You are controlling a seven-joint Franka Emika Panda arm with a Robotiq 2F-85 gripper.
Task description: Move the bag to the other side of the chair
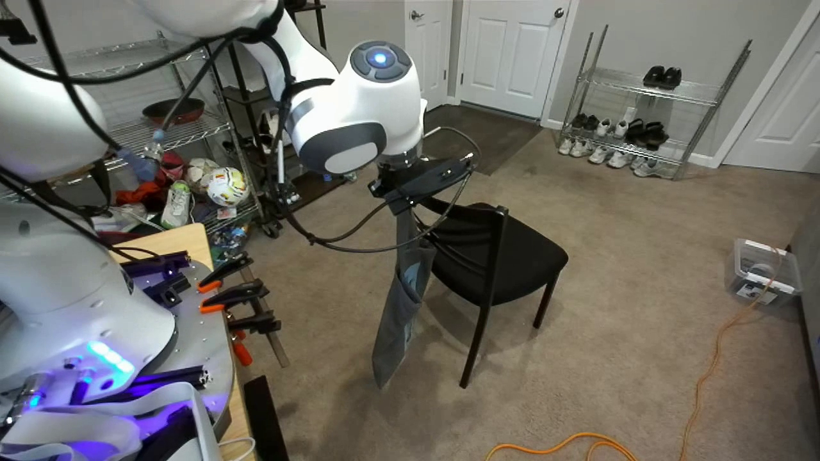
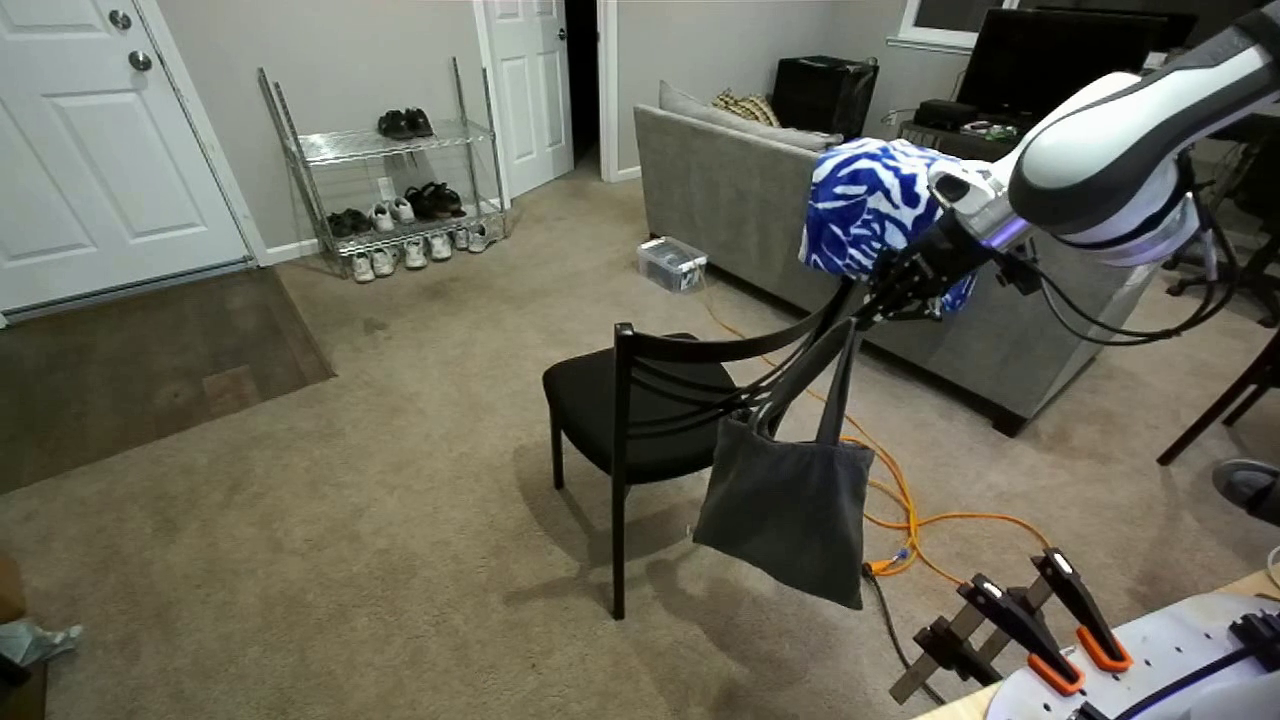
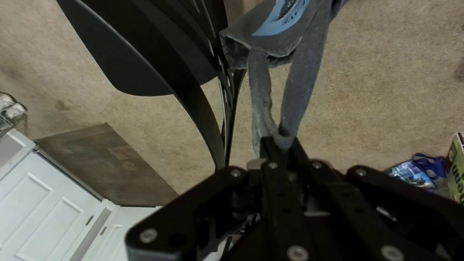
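Observation:
The grey bag (image 2: pixel 790 510) hangs by its handles, seemingly off the floor, on the backrest side of the black chair (image 2: pixel 600 400). My gripper (image 3: pixel 282 143) is shut on the handles, whose tops are pinched between the fingertips in the wrist view. In an exterior view the bag (image 1: pixel 397 326) is seen nearly edge-on, close beside the chair (image 1: pixel 522 262); whether they touch I cannot tell. A blue-and-white print shows on the bag (image 3: pixel 282 45) in the wrist view, where the curved backrest (image 3: pixel 174 72) passes just left of the handles. In an exterior view, my gripper (image 1: pixel 405 203) is above the bag, near the backrest top.
Clamps (image 1: pixel 234 294) stick out from the robot's table edge. An orange cord (image 2: pixel 905 510) lies on the carpet behind the bag. A grey sofa (image 2: pixel 720 180), a plastic box (image 2: pixel 672 262) and a shoe rack (image 2: pixel 385 150) stand farther off. A wire shelf (image 1: pixel 173 128) is near the arm.

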